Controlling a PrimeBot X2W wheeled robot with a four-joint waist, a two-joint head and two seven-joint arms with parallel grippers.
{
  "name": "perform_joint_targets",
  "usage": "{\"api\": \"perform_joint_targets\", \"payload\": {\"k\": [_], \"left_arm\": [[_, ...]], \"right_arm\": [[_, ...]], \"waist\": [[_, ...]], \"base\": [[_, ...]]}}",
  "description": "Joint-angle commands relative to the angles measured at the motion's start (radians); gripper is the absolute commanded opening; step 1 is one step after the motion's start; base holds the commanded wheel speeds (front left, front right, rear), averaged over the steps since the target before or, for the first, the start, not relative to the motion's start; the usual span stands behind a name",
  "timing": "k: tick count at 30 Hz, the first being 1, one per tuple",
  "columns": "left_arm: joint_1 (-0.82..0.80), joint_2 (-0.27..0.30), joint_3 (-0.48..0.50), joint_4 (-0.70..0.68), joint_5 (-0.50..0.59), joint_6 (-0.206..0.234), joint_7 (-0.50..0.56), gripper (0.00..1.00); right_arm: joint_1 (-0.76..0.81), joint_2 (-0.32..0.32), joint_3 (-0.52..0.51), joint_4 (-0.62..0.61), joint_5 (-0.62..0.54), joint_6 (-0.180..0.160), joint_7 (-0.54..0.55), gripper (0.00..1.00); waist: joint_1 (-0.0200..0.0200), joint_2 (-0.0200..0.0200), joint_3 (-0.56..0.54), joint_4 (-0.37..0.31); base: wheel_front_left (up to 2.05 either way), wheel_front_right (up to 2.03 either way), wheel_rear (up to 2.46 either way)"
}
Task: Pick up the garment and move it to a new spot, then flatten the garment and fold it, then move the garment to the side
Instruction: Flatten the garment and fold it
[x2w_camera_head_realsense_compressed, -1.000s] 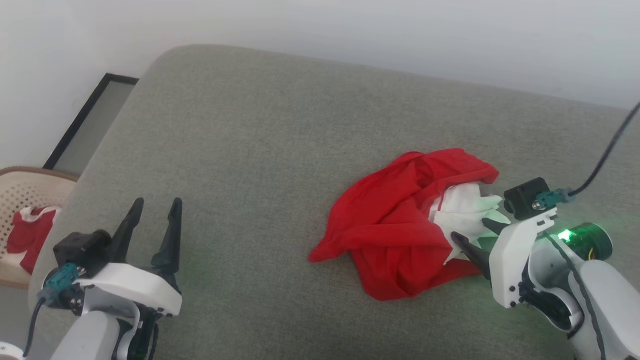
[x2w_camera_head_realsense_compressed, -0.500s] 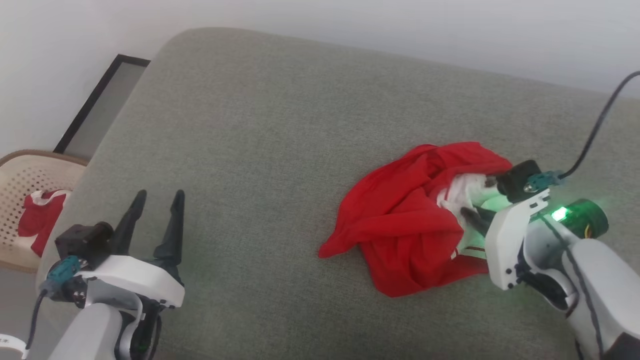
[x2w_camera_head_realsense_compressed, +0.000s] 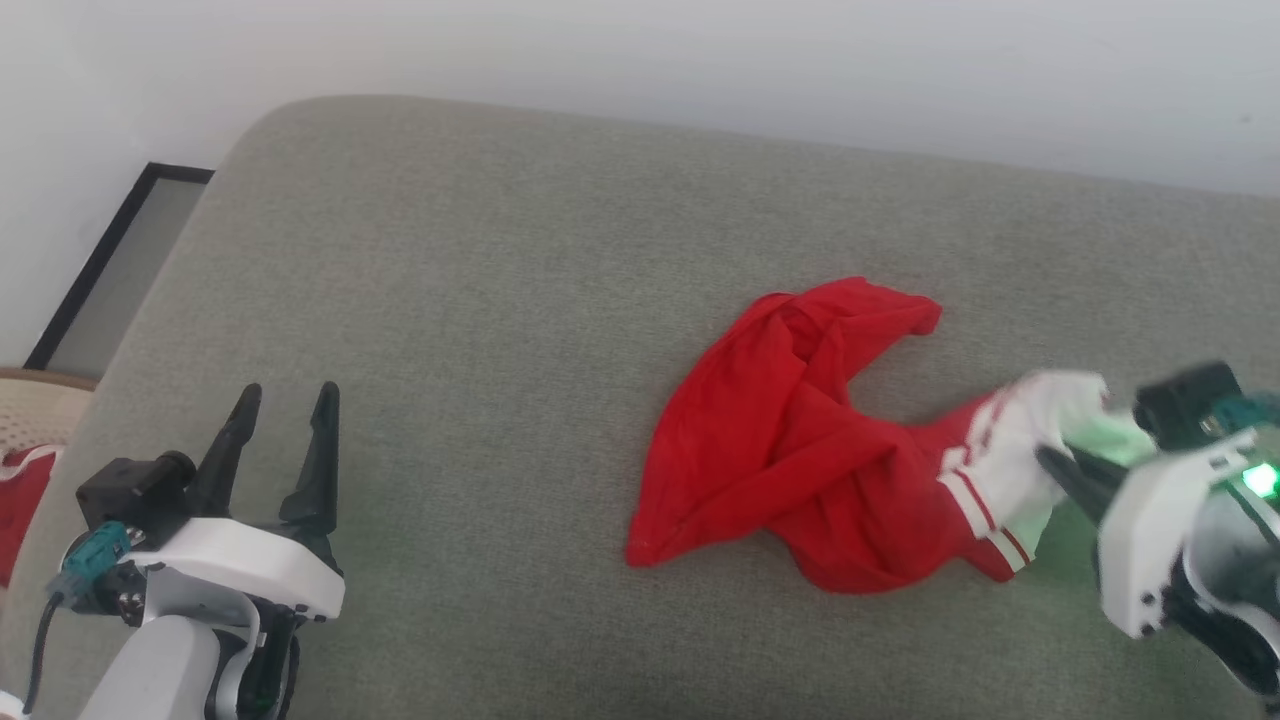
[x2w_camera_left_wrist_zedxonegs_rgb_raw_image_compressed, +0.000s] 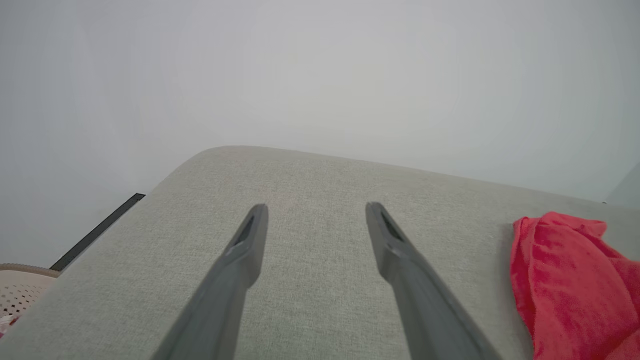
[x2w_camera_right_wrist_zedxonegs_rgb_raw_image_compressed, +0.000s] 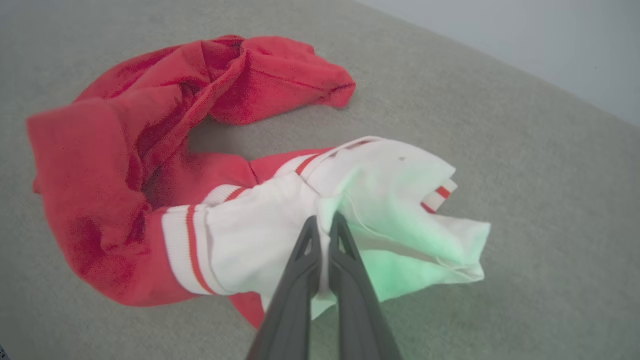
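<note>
Your left gripper (x2w_camera_left_wrist_zedxonegs_rgb_raw_image_compressed: 316, 207) pointed toward 12 o'clock over the grey upholstered surface (x2w_camera_left_wrist_zedxonegs_rgb_raw_image_compressed: 310, 260), its jaws spread wide with bare fabric between them. At 4 o'clock you had the garment (x2w_camera_left_wrist_zedxonegs_rgb_raw_image_compressed: 565, 280), a bunched red heap lying on that surface, apart from the jaws. At 8 o'clock a black frame edge (x2w_camera_left_wrist_zedxonegs_rgb_raw_image_compressed: 97, 231) ran below the pale wall (x2w_camera_left_wrist_zedxonegs_rgb_raw_image_compressed: 320, 65), with a beige perforated basket (x2w_camera_left_wrist_zedxonegs_rgb_raw_image_compressed: 20, 292) just beneath it.

Bare grey cushion (x2w_camera_head_realsense_compressed: 480, 300) lies open across the left and middle, from the spread-fingered left gripper (x2w_camera_head_realsense_compressed: 289, 392) at the near edge up to the white wall (x2w_camera_head_realsense_compressed: 700, 60) that closes off the far side. The crumpled red garment (x2w_camera_head_realsense_compressed: 780, 440) takes up the right side, with the right gripper (x2w_camera_head_realsense_compressed: 1045, 462) clamped on its white sleeve. Past the cushion's left edge stand a perforated basket (x2w_camera_head_realsense_compressed: 40, 395) and a black-framed panel (x2w_camera_head_realsense_compressed: 120, 260).
</note>
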Motion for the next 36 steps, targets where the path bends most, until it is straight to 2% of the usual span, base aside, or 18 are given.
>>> {"api": "perform_joint_targets", "payload": {"k": [1,7,8,10,11,12,15,20,28,31,36], "left_arm": [[0.005,0.004,0.004,-0.005,-0.005,0.004,-0.004,1.0],[-0.005,0.006,0.002,-0.008,-0.006,0.002,-0.004,1.0],[-0.008,0.007,0.0,-0.007,-0.006,0.001,-0.003,1.0],[-0.016,0.009,-0.005,-0.005,-0.003,-0.002,0.003,1.0],[-0.016,0.009,-0.005,-0.005,-0.003,-0.002,0.003,1.0],[-0.019,0.008,-0.009,-0.005,-0.004,-0.004,0.006,1.0],[-0.025,0.013,-0.01,-0.007,-0.009,-0.006,0.019,1.0],[-0.027,0.027,-0.014,-0.021,-0.02,-0.013,0.046,1.0],[-0.037,0.06,-0.023,-0.068,-0.041,-0.017,0.133,1.0],[-0.05,0.072,-0.032,-0.084,-0.051,-0.023,0.182,1.0],[-0.086,0.089,-0.052,-0.101,-0.069,-0.035,0.265,1.0]], "right_arm": [[0.055,-0.004,-0.039,-0.005,0.011,-0.001,0.007,0.0],[0.14,0.042,-0.094,0.06,0.026,-0.001,0.015,0.0],[0.137,0.043,-0.094,0.08,0.016,-0.001,0.012,0.05],[0.123,0.067,-0.087,0.115,0.026,-0.001,0.021,0.74],[0.123,0.067,-0.087,0.115,0.026,-0.001,0.021,0.74],[0.113,0.071,-0.084,0.126,0.023,-0.001,0.017,1.0],[0.089,0.081,-0.071,0.143,0.032,-0.001,0.022,1.0],[0.073,0.072,-0.073,0.105,0.042,-0.001,0.004,1.0],[0.097,0.1,-0.154,0.0,0.03,-0.001,-0.064,1.0],[0.102,0.123,-0.189,-0.032,-0.002,-0.001,-0.104,1.0],[0.098,0.187,-0.263,-0.035,-0.084,-0.001,-0.243,1.0]], "waist": [[0.0,0.0,0.0,-0.013],[0.0,0.0,0.009,-0.028],[0.0,0.0,0.012,-0.029],[0.0,0.0,0.015,-0.031],[0.0,0.0,0.015,-0.031],[0.0,0.0,0.015,-0.032],[0.0,0.0,0.013,-0.038],[0.0,0.0,-0.003,-0.059],[0.0,0.0,-0.037,-0.111],[0.0,0.0,-0.05,-0.136],[0.0,0.0,-0.07,-0.201]], "base": [[0.0,0.0,0.0],[0.0,0.0,0.0],[0.0,0.0,0.0],[0.0,0.0,0.0],[0.0,0.0,0.0],[0.0,0.0,0.0],[0.0,0.0,0.0],[0.0,0.0,0.0],[0.0,0.0,0.0],[0.0,0.0,0.0],[0.0,0.0,0.0]]}}
